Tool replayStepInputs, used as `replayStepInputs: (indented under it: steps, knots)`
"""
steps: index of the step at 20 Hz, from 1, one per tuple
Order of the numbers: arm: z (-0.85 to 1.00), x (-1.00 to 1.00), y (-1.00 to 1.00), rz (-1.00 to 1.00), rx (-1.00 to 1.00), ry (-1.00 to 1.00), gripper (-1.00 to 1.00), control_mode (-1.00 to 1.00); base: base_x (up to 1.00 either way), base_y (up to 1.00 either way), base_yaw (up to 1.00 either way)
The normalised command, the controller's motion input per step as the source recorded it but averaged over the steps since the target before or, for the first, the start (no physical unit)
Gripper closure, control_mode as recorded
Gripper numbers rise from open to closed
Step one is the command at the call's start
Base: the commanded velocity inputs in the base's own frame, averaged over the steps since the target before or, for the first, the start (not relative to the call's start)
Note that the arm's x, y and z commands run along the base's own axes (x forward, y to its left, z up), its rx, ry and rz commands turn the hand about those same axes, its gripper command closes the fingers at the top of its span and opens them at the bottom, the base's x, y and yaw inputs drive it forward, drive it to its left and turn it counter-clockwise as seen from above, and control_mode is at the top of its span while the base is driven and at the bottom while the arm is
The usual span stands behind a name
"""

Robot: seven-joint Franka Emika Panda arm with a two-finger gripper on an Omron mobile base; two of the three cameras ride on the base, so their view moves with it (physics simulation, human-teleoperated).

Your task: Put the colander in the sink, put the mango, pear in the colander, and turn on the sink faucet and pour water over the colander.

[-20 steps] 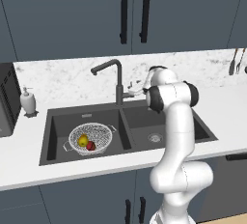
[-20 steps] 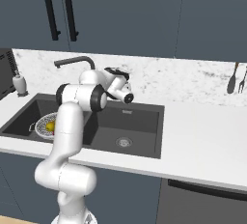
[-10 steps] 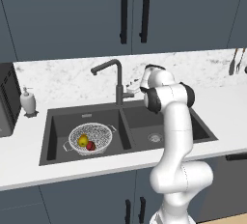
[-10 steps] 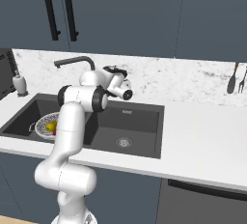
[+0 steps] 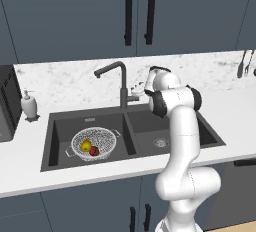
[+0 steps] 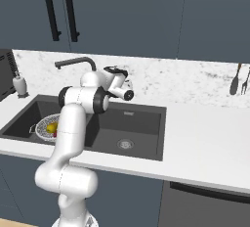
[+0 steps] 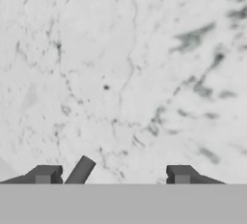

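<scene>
Place: you are looking at a rendered home kitchen.
Cupboards: dark blue-grey doors (image 5: 75, 16) with long black handles hang above and stand below.
Worktop: plain white worktop (image 5: 235, 106) runs along a white marbled backsplash (image 6: 195, 77).
Sink: a dark double-basin sink (image 5: 55, 141) is set into it, with a gooseneck sink faucet (image 5: 120, 78) behind.
Small things: you can see a soap bottle (image 5: 28, 105) at the left and utensils (image 6: 239, 79) hanging on the wall.
</scene>
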Motion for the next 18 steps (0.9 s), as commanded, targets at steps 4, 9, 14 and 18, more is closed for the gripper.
replayStepInputs:
  steps: [4,9,14,18]
  knots:
    - [-0.01,0.23,0.27,0.0,0.0,0.0,-1.0,-1.0,0.0,0.0,0.0]
    - [-0.02,0.25,0.28,0.0,0.0,0.0,-1.0,-1.0,0.0,0.0,0.0]
    - [-0.18,0.27,0.29,-0.02,0.0,0.0,-1.0,-1.0,0.0,0.0,0.0]
    - [-0.15,0.42,0.27,-0.08,0.0,0.0,1.0,-1.0,0.0,0.0,0.0]
